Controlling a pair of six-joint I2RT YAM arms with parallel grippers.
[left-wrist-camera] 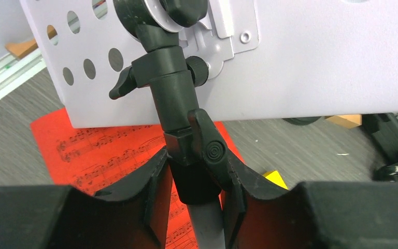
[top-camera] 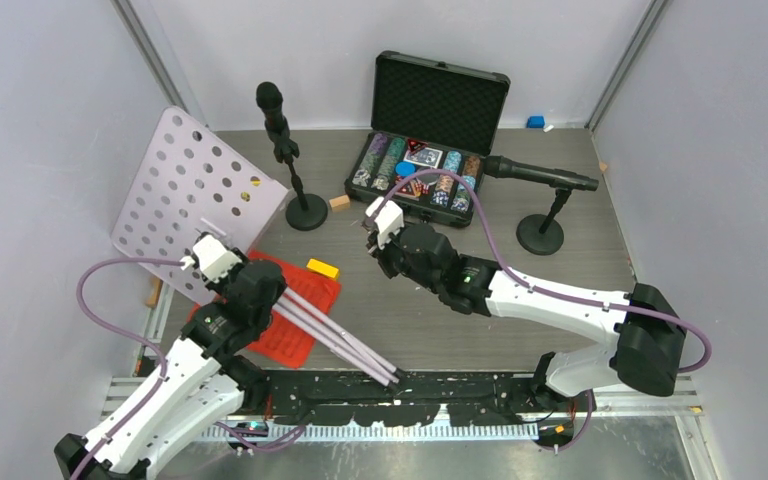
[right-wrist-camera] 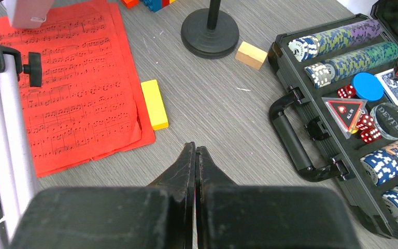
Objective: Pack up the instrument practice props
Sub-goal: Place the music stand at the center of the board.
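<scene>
The left hand (left-wrist-camera: 194, 174) grips the white music rack (top-camera: 195, 195) at its black neck; its folded legs (top-camera: 340, 340) run back toward the arm bases. The right hand (right-wrist-camera: 195, 155), shut and seemingly empty, hovers just right of the red pages (right-wrist-camera: 72, 93).

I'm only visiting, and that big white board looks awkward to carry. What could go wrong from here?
1. The left pincer grips only the thin pole under the music rack. Its wide top could swing or twist in that hold.
2. The folded silver legs stick out a long way and could sweep the red pages or the yellow block.
3. The upright microphone stands close to the rack, so a swing might knock it over.
</scene>
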